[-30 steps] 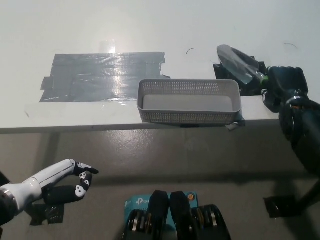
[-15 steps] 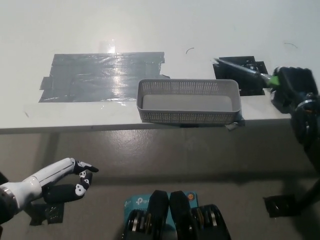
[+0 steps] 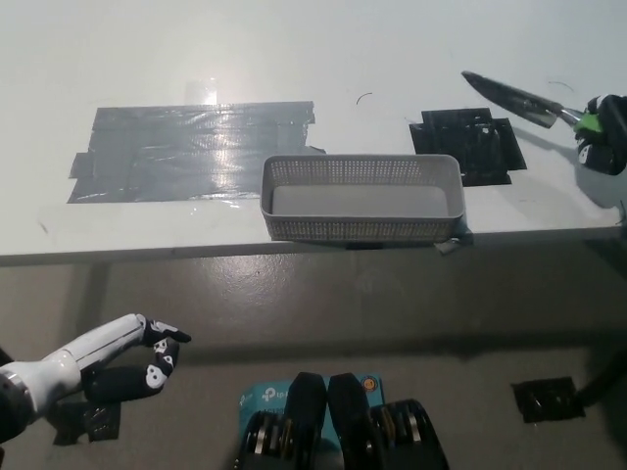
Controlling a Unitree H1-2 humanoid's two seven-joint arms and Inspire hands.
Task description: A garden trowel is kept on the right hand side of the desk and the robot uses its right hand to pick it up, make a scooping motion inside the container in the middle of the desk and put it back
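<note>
1. My right hand shows only partly at the far right edge of the head view. Its fingers are wrapped around the handle of the trowel, just behind the green collar.
2. The trowel's blade points left and slightly away from me. It lies beyond and to the right of the black tape patch, well apart from the container. I judge the blade is off the surface, though this steep view does not prove it.
3. The container sits at the near edge of the surface in the middle, just beside the black tape patch and near the grey tape patch. It looks empty inside.
4. My left hand rests low at the lower left, below the surface edge. It holds nothing and its fingers are loosely apart.
5. I read the step as the carry: the tool is gripped and the scoop is not yet made. This one view cannot rule out that the scoop is already done.
6. The next move calls for bringing the blade left and toward me over the container's right wall. I then tip the point down into the open middle and sweep along the floor without catching the mesh sides.
7. The container is light and sits at the edge, so I judge a hard push could slide it off.
</note>
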